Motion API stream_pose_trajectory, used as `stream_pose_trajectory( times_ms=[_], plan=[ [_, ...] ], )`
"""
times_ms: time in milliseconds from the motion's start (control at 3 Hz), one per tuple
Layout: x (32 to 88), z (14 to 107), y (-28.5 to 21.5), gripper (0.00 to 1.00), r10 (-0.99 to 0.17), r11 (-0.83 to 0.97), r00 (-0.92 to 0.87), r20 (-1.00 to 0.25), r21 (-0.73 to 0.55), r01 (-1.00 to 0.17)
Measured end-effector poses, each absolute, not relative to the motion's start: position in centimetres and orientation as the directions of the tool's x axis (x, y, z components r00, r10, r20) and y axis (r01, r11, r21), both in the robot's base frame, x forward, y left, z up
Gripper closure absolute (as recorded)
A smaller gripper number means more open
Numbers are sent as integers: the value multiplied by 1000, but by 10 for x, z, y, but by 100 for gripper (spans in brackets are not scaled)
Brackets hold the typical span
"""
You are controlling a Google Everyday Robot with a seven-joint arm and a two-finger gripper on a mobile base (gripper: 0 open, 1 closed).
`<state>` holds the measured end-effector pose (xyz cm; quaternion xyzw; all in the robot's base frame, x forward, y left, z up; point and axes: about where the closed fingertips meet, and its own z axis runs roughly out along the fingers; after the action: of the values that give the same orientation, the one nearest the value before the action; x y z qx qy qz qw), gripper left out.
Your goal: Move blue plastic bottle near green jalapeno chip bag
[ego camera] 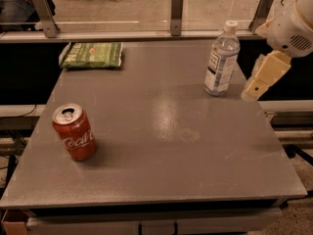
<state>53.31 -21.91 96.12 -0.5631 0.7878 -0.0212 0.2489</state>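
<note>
1. The gripper (253, 88) hangs at the right edge of the table (166, 131), cream-coloured and angled down and toward the left of the view. You cannot tell from this view whether it is parted or closed. Nothing is seen in its grasp.
2. Just up from the gripper, the white rounded arm housing (292, 27) runs off the upper right corner of the view.
3. Nearest object to the gripper: the blue plastic bottle (221, 60). It stands upright, white cap on, just to the left of the gripper as you look at it, at about the same depth on the table. The two are near but apart; a strip of dark background shows between them.
4. Further out from the gripper, toward the middle of the table, you see only bare grey surface with a pale glare patch and faint scuffs.
5. Far from the gripper, across the table at the back left corner: the green jalapeno chip bag (93, 55), lying flat. It is well apart from the bottle.
6. Farthest from the gripper, front left: a red Coca-Cola can (74, 132), upright, tab end up, well apart from both bag and bottle.
7. Beyond the table's back edge, a metal rail with upright posts (177, 11) spans the view.
</note>
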Motion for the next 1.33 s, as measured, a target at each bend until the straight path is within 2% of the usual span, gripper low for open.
stream_pose_trajectory(
  times_ms=[333,1000,1333],
  plan=[
    [567,950,-215,0,-825,429,-243,-510,-286,-857],
    [610,929,-197,0,-602,509,-209,-771,-169,-844],
    [623,924,-188,18,-487,541,-196,-851,-118,-833]
  ],
)
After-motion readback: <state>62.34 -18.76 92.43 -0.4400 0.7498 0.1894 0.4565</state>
